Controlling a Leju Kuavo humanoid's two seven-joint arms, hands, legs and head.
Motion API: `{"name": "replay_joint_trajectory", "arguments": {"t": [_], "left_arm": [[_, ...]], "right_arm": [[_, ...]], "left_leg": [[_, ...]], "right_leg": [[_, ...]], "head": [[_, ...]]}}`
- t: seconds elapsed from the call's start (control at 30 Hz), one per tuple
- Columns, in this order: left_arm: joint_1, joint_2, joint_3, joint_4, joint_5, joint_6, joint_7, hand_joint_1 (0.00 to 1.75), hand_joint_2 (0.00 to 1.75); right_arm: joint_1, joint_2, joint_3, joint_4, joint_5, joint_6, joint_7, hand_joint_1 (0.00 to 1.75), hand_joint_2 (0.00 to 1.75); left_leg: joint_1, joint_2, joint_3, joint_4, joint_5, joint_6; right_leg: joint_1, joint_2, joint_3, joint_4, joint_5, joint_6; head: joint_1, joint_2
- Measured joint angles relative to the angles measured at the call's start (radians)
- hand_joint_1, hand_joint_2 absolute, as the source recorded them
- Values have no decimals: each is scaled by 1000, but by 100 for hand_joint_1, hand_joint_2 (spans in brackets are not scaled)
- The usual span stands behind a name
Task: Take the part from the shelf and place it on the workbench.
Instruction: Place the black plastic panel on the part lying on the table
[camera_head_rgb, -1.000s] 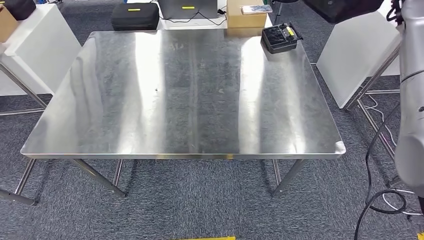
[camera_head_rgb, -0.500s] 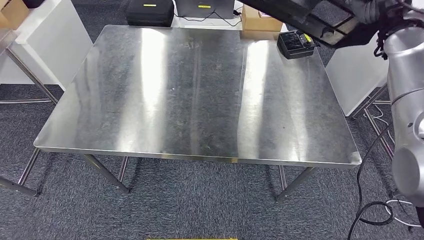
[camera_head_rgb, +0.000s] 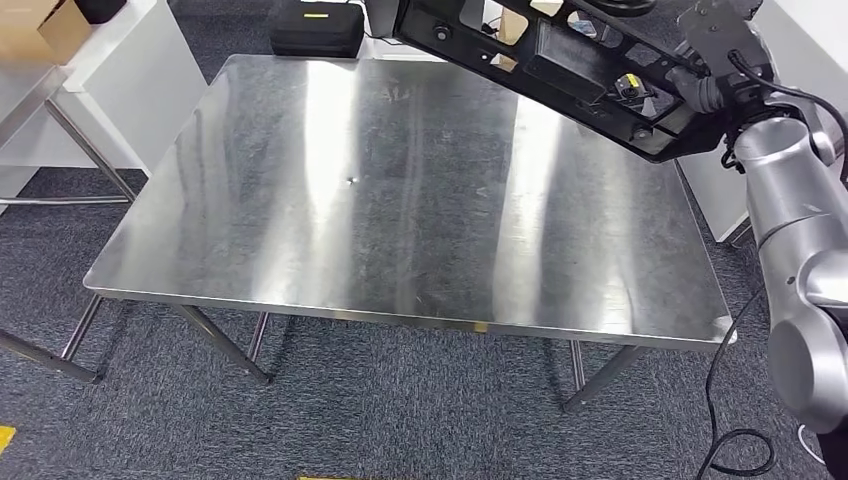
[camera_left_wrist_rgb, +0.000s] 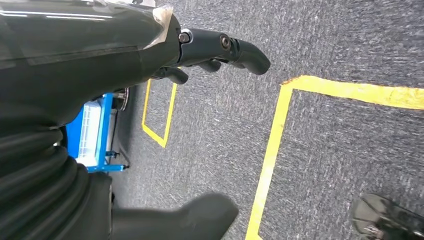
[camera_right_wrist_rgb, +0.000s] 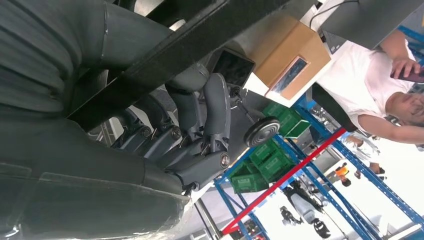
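**Part over the workbench, set-down not done yet**

The long black part (camera_head_rgb: 560, 70) is gripped at one end by the right hand (camera_head_rgb: 712, 60), fingers (camera_right_wrist_rgb: 210, 107) wrapped around its frame. It's held up in the air over the far right side of the workbench (camera_head_rgb: 400, 230), not touching. Probably best if it's levelled out and lowered flat before being let go. The left hand (camera_left_wrist_rgb: 210, 55) is hung low over the floor, fingers loosely apart, nothing held.

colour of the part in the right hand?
Black part, gripped by the right hand; head view shows it best.
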Motion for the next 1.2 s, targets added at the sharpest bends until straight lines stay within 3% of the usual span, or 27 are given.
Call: {"name": "replay_joint_trajectory", "arguments": {"t": [0.07,0.1,0.13,0.2,0.27,0.4,0.47,0.53,0.6,0.63,0.7,0.73,0.8,0.87,0.93,1.2], "left_arm": [[0,0,1,0,-2,1,0,0,175],[0,0,1,0,-4,1,0,0,175],[1,0,1,0,-6,0,0,0,175],[1,1,1,0,-10,-1,3,0,175],[0,2,1,0,-15,-3,11,0,175],[0,2,1,0,-19,-1,32,0,175],[-1,0,1,0,-19,2,39,0,175],[-1,-2,1,0,-20,4,43,0,175],[-1,-3,1,0,-20,4,46,0,175],[-1,-3,1,1,-20,4,46,0,175],[-1,-4,1,1,-20,4,47,0,175],[-1,-4,1,1,-20,4,47,0,175],[-1,-3,3,1,-20,5,47,0,175],[0,-3,4,1,-20,9,47,0,175],[1,-3,5,1,-20,12,47,0,175],[1,-3,6,1,-19,14,39,0,175]], "right_arm": [[12,0,0,4,4,-2,-6,175,175],[22,0,0,6,6,-3,-12,175,175],[33,-2,0,8,8,-3,-18,175,175],[53,-7,0,8,13,-3,-30,175,175],[65,-16,0,9,17,-2,-42,175,175],[86,-29,1,15,33,2,-51,175,175],[95,-36,2,18,42,3,-55,175,175],[109,-45,3,25,50,1,-56,175,175],[133,-53,3,33,58,-4,-49,175,175],[145,-55,3,36,61,-6,-42,175,175],[159,-58,2,43,57,-2,-19,175,175],[162,-58,1,46,51,1,-7,175,175],[170,-58,-7,53,35,7,11,175,175],[183,-58,-16,58,29,4,22,175,175],[198,-59,-18,63,41,-9,34,175,175],[257,-74,-9,78,181,-132,91,175,175]], "left_leg": [[7,8,-59,114,-43,-7],[9,10,-69,130,-40,-8],[10,12,-60,106,-19,-8],[9,25,8,-32,46,-2],[4,35,63,-139,81,7],[0,20,79,-167,87,29],[2,14,90,-183,97,43],[1,6,91,-185,98,49],[1,-5,92,-185,97,50],[1,-10,92,-184,97,49],[1,-18,91,-177,93,45],[-1,-21,89,-172,90,40],[-6,-25,85,-163,85,37],[-9,-25,83,-161,83,49],[-9,-23,85,-163,84,57],[-7,-20,90,-172,87,49]], "right_leg": [[1,-5,1,0,-1,-2],[1,-8,2,0,-2,-3],[1,-11,3,0,-2,-3],[1,-16,7,0,-5,0],[7,-22,9,0,-9,6],[15,-29,11,-2,-15,27],[15,-16,-14,55,-46,28],[13,-6,-77,182,-99,23],[13,-1,-125,270,-123,30],[12,0,-123,259,-111,39],[7,1,-65,130,-54,57],[7,2,-32,64,-29,59],[7,4,4,-6,-4,49],[7,4,5,-8,0,38],[9,5,5,-8,0,36],[14,7,5,-7,-2,31]], "head": [[-1,0],[-1,0],[-1,0],[-1,0],[-1,0],[1,0],[2,0],[3,0],[5,0],[6,0],[7,0],[8,0],[7,0],[5,0],[5,0],[5,0]]}}
